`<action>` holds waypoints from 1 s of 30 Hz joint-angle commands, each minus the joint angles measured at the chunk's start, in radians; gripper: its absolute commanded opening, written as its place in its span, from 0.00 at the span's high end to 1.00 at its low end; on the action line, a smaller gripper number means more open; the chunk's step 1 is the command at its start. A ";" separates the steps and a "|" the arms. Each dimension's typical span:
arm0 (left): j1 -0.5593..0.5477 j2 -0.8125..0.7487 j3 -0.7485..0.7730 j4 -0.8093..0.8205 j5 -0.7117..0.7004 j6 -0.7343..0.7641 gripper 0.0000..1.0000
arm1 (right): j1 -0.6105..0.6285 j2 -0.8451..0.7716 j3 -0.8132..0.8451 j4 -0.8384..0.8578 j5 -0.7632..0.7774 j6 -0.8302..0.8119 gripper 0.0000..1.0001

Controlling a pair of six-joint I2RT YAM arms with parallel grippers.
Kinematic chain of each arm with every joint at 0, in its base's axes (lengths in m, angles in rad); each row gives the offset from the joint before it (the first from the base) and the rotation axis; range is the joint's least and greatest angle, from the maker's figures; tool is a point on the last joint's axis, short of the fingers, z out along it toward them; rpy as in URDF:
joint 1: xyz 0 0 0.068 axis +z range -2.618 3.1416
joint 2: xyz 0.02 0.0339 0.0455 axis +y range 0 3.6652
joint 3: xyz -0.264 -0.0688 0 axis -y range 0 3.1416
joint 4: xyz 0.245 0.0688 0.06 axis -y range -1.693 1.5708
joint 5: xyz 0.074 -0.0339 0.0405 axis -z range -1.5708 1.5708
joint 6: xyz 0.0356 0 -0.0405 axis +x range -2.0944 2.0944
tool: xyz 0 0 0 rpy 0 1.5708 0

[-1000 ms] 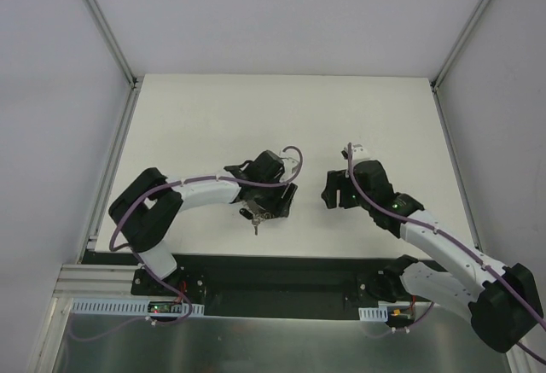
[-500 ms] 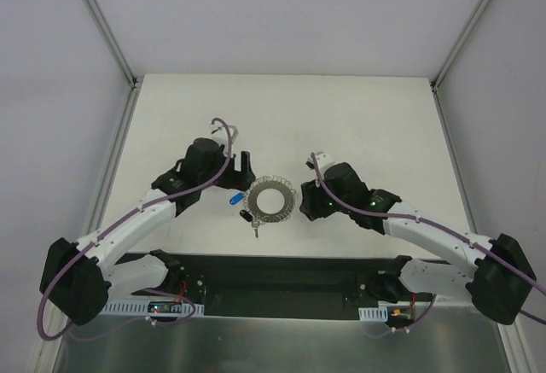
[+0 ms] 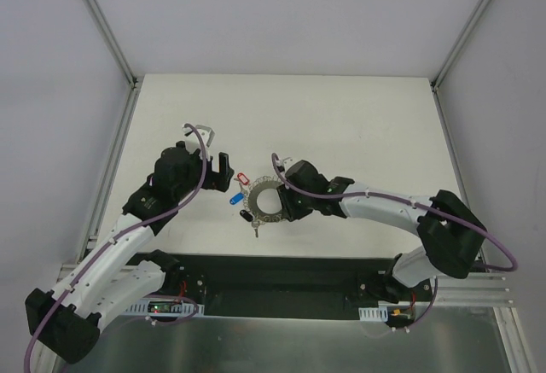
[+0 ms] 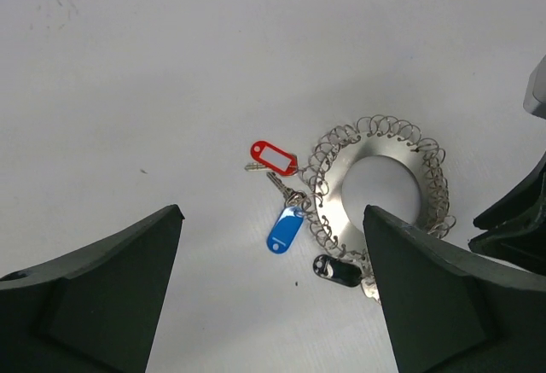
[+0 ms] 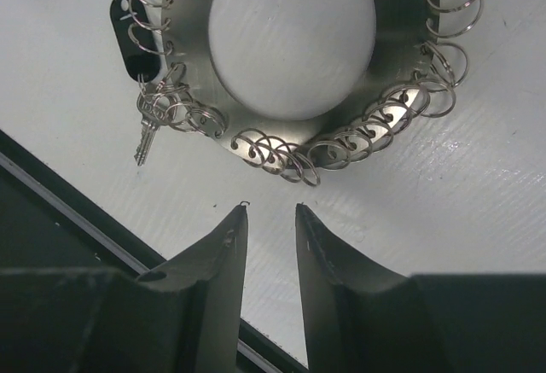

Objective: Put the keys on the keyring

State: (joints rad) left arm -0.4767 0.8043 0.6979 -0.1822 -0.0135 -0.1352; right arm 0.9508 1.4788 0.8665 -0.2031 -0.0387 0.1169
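The keyring (image 3: pixel 253 198) is a flat grey ring with wire loops, lying near the table's front edge. It also shows in the left wrist view (image 4: pixel 337 194) and the right wrist view (image 5: pixel 394 57). A blue tag (image 4: pixel 283 229) and a red tag (image 4: pixel 273 155) hang at its left rim. One black key (image 4: pixel 335 271) lies at the rim, also seen in the right wrist view (image 5: pixel 132 36); a second black key is not visible. My left gripper (image 4: pixel 273 305) is wide open and empty, left of the ring (image 3: pixel 220 171). My right gripper (image 5: pixel 271 209) is narrowly open and empty, just off the ring's right rim.
A small silver key (image 5: pixel 143 138) hangs on loops beside the black key and points toward the front edge (image 3: pixel 256 229). The black base rail (image 3: pixel 281 275) runs just in front of the ring. White walls with metal posts enclose the table.
My left arm has drawn back left off the keyring, uncovering it and its tags. My right gripper has swung left and now sits at the ring's right rim.
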 commanded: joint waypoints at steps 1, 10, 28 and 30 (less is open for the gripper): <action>0.004 0.015 -0.023 -0.019 -0.019 0.040 0.13 | 0.003 0.052 0.078 -0.059 0.019 0.012 0.69; 0.004 0.009 -0.023 -0.017 -0.005 0.051 0.13 | 0.002 0.129 0.121 -0.111 0.088 -0.019 0.70; 0.003 0.007 -0.029 -0.013 0.037 0.048 0.13 | -0.021 0.176 0.086 -0.006 0.049 -0.028 0.81; 0.003 0.009 -0.028 -0.013 0.044 0.046 0.13 | -0.024 0.178 0.081 0.010 0.048 -0.039 0.84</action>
State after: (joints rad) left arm -0.4767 0.8219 0.6754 -0.2077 -0.0006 -0.0959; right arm 0.9360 1.6527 0.9489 -0.2516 0.0273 0.0971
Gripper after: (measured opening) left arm 0.870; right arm 0.194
